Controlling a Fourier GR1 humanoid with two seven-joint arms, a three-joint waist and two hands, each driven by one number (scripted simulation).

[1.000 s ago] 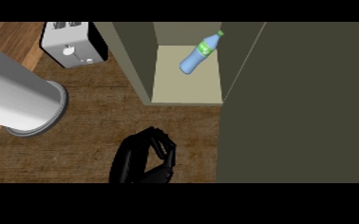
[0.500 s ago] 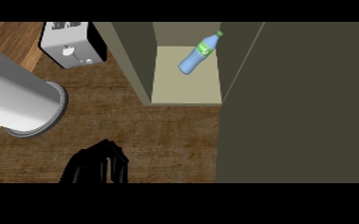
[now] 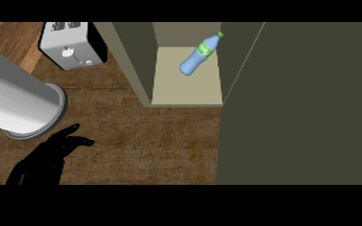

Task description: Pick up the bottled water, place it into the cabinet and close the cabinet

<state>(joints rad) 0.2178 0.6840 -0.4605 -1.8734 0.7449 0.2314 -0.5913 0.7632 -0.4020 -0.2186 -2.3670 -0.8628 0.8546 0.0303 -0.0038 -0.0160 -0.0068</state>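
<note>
From my remote seat I look steeply down at a wooden counter (image 3: 155, 139). The bottled water (image 3: 198, 56), blue with a green cap and label, is already inside the cabinet (image 3: 185, 84), lying tilted on its pale shelf at about one o'clock in the view, cap pointing up and right towards the cabinet's right inner wall. I judge the picking up and placing as done.

What is left is the closing. The cabinet door (image 3: 293, 105), a large dark olive panel, fills the right side from two to five o'clock and stands swung open, leaving the shelf exposed.

Only one hand shows, the left hand (image 3: 48, 160), at about eight o'clock near the lower left edge. Its black fingers are spread apart and relaxed, holding nothing, well apart from the door and the bottle. The right hand is not visible.

A metal pot (image 3: 25, 105) sits at nine o'clock just above that hand, and a toaster (image 3: 71, 45) stands at eleven o'clock beside the cabinet's left wall.
</note>
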